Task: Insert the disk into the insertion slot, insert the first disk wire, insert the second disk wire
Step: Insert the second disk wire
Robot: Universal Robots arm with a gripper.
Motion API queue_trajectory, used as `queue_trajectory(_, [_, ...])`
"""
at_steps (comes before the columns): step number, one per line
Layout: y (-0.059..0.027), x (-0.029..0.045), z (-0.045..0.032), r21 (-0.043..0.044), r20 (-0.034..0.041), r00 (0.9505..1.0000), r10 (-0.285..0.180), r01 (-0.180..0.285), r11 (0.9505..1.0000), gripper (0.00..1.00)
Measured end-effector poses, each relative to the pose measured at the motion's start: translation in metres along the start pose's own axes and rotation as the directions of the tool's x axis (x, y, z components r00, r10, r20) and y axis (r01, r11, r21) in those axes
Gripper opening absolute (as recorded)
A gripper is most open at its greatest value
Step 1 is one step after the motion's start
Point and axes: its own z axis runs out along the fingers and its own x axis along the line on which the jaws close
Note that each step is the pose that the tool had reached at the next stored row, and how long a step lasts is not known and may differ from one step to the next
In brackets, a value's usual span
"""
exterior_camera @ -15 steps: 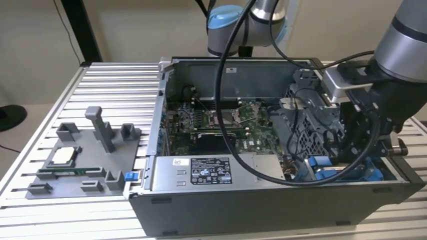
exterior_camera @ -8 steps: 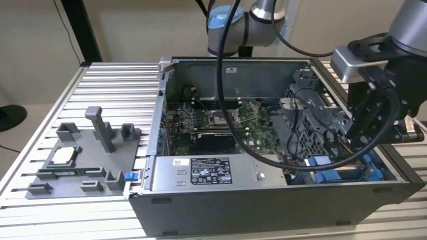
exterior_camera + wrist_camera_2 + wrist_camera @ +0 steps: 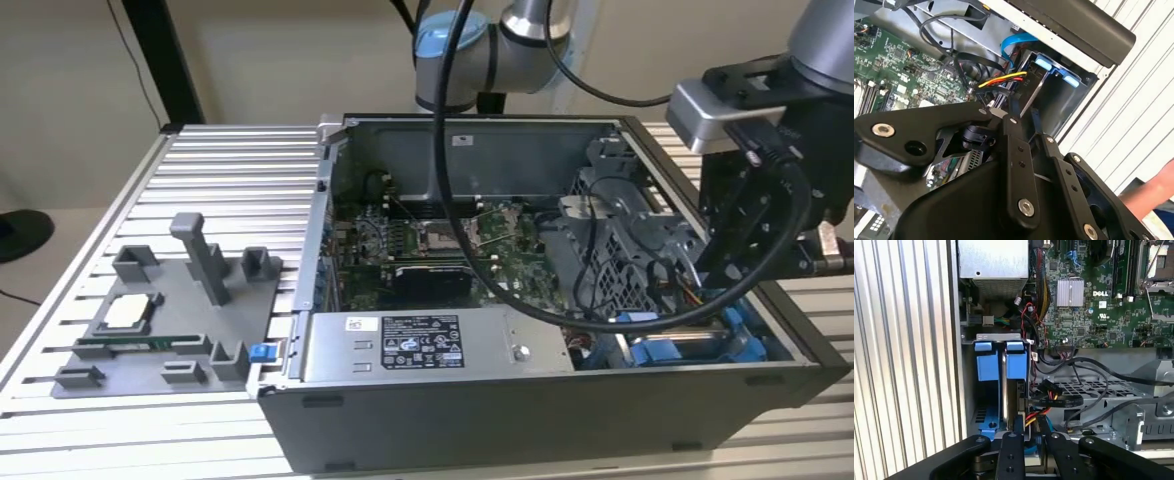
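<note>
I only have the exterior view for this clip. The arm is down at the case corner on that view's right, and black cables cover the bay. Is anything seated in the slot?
Observer: Yes. In the first wrist view, two blue frames stand side by side inside the insertion slot.
Operator: What is the gripper nearest to?
Observer: In the first wrist view, the gripper is at a bundle of yellow, red and black wires, right beside those frames.
Operator: Anything outside the case?
Observer: The second wrist view shows a person's arm over the ribbed table.
</note>
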Motion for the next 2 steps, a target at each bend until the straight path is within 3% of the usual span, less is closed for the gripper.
queue_trajectory(2, [0.0,0.0,-0.0001,0.0,-0.0001,1.0,0.0,0.0,1.0,1.0])
